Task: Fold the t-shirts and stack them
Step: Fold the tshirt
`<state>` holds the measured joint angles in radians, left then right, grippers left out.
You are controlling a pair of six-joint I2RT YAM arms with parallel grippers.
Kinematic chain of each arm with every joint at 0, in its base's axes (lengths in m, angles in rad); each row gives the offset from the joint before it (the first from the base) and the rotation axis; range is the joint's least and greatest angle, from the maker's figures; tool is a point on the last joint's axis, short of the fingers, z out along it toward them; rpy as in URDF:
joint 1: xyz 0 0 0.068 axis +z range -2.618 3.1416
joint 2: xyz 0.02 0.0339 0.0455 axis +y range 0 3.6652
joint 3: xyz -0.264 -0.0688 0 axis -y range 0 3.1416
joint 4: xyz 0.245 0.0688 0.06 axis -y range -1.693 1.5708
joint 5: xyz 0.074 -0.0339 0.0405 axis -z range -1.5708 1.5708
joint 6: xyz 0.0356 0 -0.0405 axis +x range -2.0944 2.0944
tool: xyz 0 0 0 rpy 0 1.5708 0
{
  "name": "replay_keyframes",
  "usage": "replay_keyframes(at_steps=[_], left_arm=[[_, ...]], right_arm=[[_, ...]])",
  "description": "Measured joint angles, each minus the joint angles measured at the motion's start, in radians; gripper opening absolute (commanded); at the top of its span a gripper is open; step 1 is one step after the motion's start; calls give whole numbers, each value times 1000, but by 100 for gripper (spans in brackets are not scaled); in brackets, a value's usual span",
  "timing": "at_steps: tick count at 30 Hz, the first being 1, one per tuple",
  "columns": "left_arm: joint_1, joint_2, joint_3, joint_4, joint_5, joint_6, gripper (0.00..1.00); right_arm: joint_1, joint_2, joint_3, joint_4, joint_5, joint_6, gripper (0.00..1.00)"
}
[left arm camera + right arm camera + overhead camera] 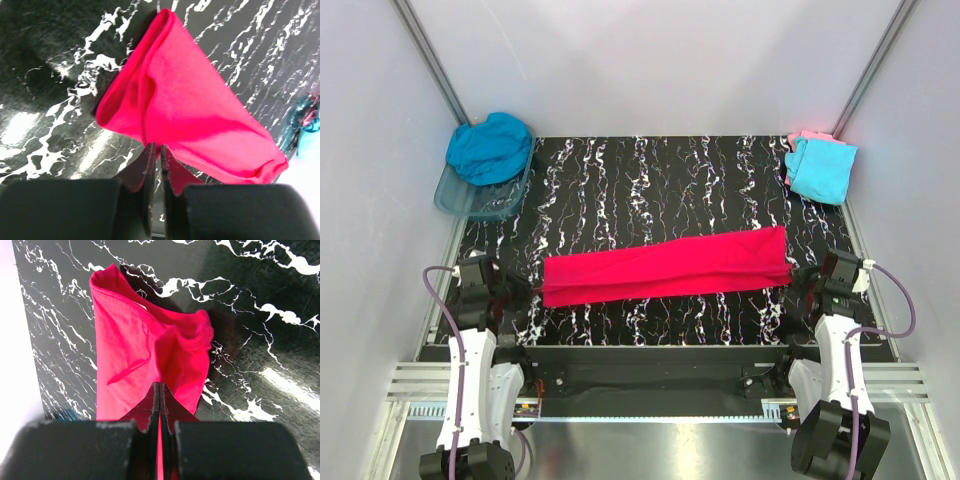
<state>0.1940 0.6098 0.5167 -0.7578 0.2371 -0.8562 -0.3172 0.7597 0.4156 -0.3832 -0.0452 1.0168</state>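
Across the near middle of the black white-veined table (650,180): bright pink-red cloth t-shirt (665,266), already folded into one long narrow band. Lies flat with its long axis running left to right, the right end a little farther from the arm bases than the left. Reaches almost from one arm to the other.

At the band's left end: left gripper (155,147), pointing inward along the band, jaws drawn nearly together with only a thin slit between them. Cloth end bunched and raised just ahead of the tips; cannot tell whether any of it is pinched.

At the band's right end: right gripper (160,386), also facing inward along the band, jaws together and clamped on a sliver of the red cloth.

Each end nearest to its own arm, neither arm closer to the middle. Probably next: bringing one end over toward the other, so everything depends on the band lying straight between the two sets of jaws.

Farther out, in the far left corner: teal-blue cloth t-shirt (490,148), crumpled, heaped in a clear bluish plastic tub (455,200). In the far right corner: light cyan cloth t-shirt (820,172), folded, resting on a pale pink cloth t-shirt (807,136).

Counted: four t-shirts, one of each colour; one tub; two grippers.
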Motion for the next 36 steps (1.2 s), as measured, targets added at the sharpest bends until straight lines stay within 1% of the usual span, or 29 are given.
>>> replay_keyframes(at_steps=[1,2,3,5,6,8,9,10,13,16,21,22,24,25,29,32,36], left_arm=[[0,1,-3,-1,-3,-3,20],[0,6,-5,-1,-7,-6,30],[0,10,-6,2,-9,-7,35],[1,23,-10,7,-11,-9,43],[1,29,-12,8,-11,-10,49],[1,36,-16,10,-11,-16,53],[1,39,-17,10,-12,-18,54],[1,40,-17,11,-15,-18,54],[1,40,-17,12,-26,-19,54],[2,40,-17,16,-34,-19,54],[2,40,-17,31,-35,-23,54],[2,39,-17,35,-34,-25,54],[2,40,-17,49,-29,-31,54],[2,40,-17,58,-22,-34,54],[2,72,-8,109,16,-34,54],[2,141,21,152,36,-31,54],[-5,240,38,206,42,-26,54]], right_arm=[[0,1,-3,0,0,-1,0],[0,2,-4,1,0,-2,0],[0,5,-5,3,0,-3,10],[0,16,-5,5,0,-8,18],[0,23,-5,7,0,-12,41],[-2,37,-6,17,0,-19,55],[-3,45,-6,22,-1,-22,65],[-3,50,-6,25,-1,-22,70],[-5,53,-7,31,-3,-34,76],[-5,41,-6,37,-12,-42,79],[-5,15,26,38,-39,-49,80],[-5,15,38,38,-53,-49,82],[-5,14,62,46,-82,-47,93],[-5,15,70,52,-100,-43,99],[-2,20,80,71,-149,-42,100],[-3,16,76,72,-161,-42,100],[-3,-24,29,77,-171,-30,100]])
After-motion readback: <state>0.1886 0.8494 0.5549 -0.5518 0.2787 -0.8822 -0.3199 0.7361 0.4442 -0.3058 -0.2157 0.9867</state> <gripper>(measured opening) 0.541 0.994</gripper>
